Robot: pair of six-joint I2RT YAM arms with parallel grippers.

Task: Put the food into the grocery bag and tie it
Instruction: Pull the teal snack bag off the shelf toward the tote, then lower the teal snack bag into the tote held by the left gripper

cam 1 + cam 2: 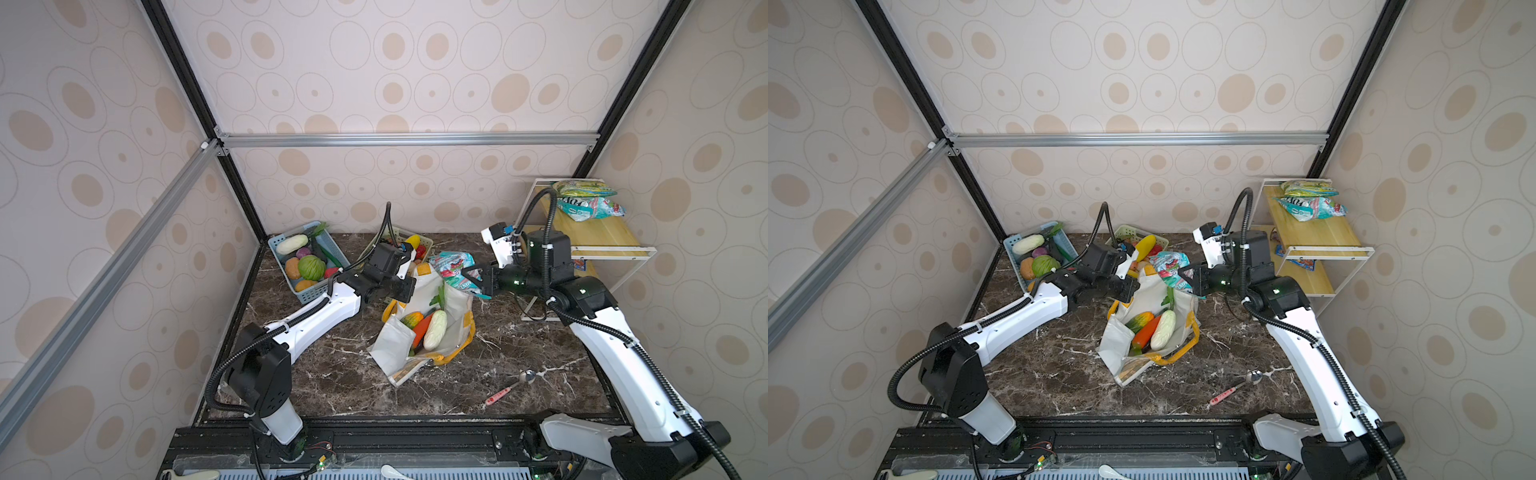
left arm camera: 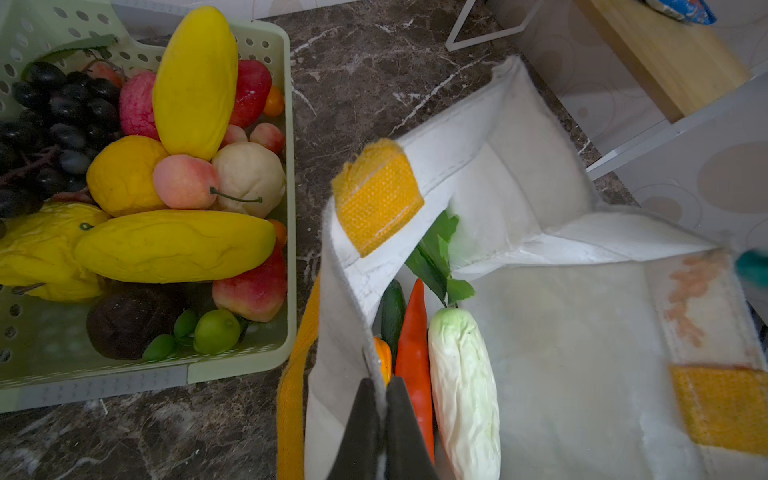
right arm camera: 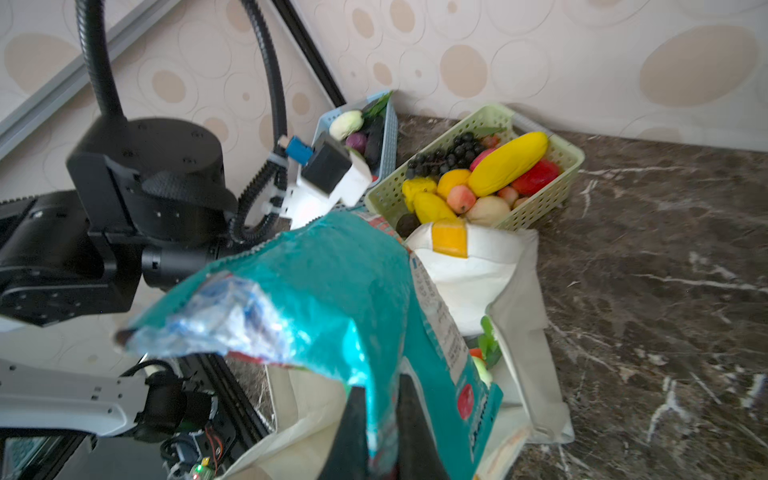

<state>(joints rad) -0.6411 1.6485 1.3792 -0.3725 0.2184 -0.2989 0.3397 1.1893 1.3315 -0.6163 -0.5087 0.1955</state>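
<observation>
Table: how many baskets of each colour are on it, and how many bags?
Blue basket: 1
Green basket: 1
White bag: 1
Total: 3

In the right wrist view, the teal snack packet point(image 3: 332, 299) is blurring and hiding most of the grocery bag's point(image 3: 469, 274) mouth. The right claw point(image 3: 380, 436) is running off the picture's edge. In both top views, the spoon's point(image 1: 510, 387) handle print is staying too small to read.
</observation>
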